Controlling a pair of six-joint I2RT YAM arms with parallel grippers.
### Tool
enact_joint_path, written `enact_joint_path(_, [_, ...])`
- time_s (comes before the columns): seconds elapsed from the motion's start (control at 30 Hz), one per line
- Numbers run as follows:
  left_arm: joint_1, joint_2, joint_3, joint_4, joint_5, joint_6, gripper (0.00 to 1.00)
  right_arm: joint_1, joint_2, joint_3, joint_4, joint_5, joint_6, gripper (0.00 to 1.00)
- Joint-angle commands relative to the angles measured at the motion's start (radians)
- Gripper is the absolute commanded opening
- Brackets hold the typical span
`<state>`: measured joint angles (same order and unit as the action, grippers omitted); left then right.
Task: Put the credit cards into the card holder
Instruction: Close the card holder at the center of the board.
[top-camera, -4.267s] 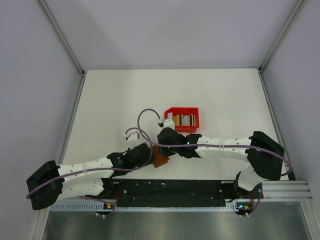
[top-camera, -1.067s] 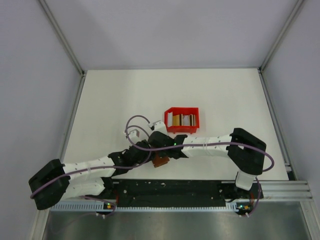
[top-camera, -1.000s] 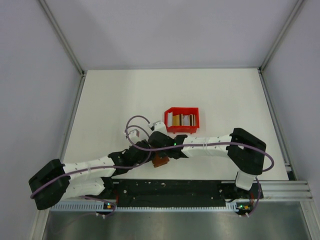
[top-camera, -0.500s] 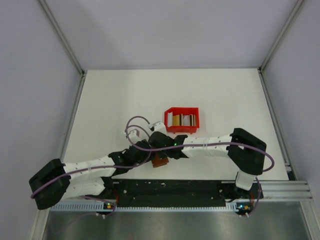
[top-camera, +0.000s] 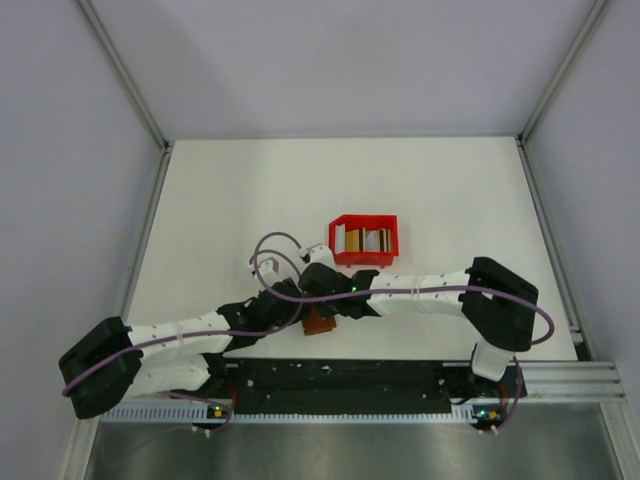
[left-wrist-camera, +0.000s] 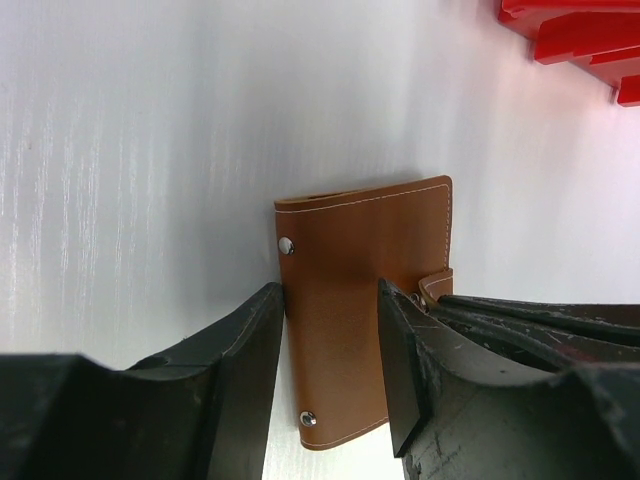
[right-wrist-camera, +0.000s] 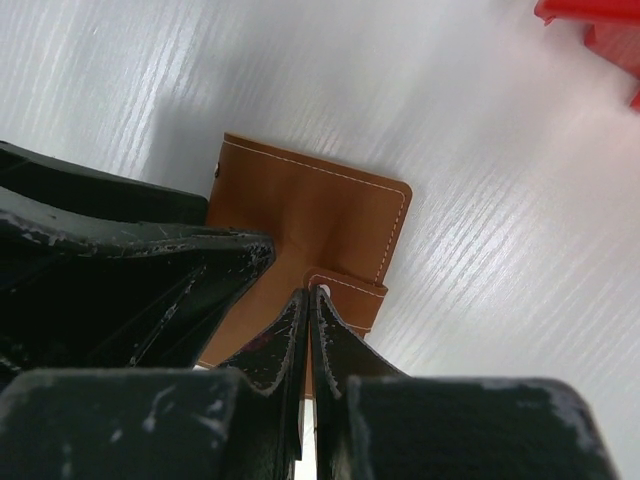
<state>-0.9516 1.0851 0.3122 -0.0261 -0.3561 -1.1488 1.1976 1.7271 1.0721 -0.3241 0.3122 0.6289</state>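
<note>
The card holder (left-wrist-camera: 365, 300) is a closed brown wallet lying flat on the white table, also in the top view (top-camera: 320, 323). My left gripper (left-wrist-camera: 330, 330) is open over it. One finger sits at its left edge and the other rests on its cover. My right gripper (right-wrist-camera: 311, 295) is shut, its tips touching the end of the closing tab (right-wrist-camera: 350, 300). Whether they pinch the tab is unclear. The credit cards (top-camera: 368, 240), tan-gold and pale, stand upright inside the red bin (top-camera: 386, 222).
The red bin stands just behind the wallet, and its edge shows in both wrist views (left-wrist-camera: 580, 40) (right-wrist-camera: 600, 30). Both arms cross closely over the wallet near the table's front edge. A black rail (top-camera: 340, 385) runs along that edge.
Several seconds ago my right gripper was higher over the wallet; it has since moved down to the wallet's tab. Over the last second, only the right elbow has drifted slightly right.
</note>
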Motion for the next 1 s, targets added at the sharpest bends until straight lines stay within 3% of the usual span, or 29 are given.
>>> enact_joint_path(0.0, [0.004,0.033,-0.010,-0.084,0.003,0.024,0.48,0.011,-0.057,-0.011,0.019,-0.022,-0.003,0.00])
enact_joint_path(0.97, [0.004,0.039,-0.028,-0.051,0.031,0.021,0.46,0.014,0.048,-0.018,0.040,-0.041,0.051,0.00])
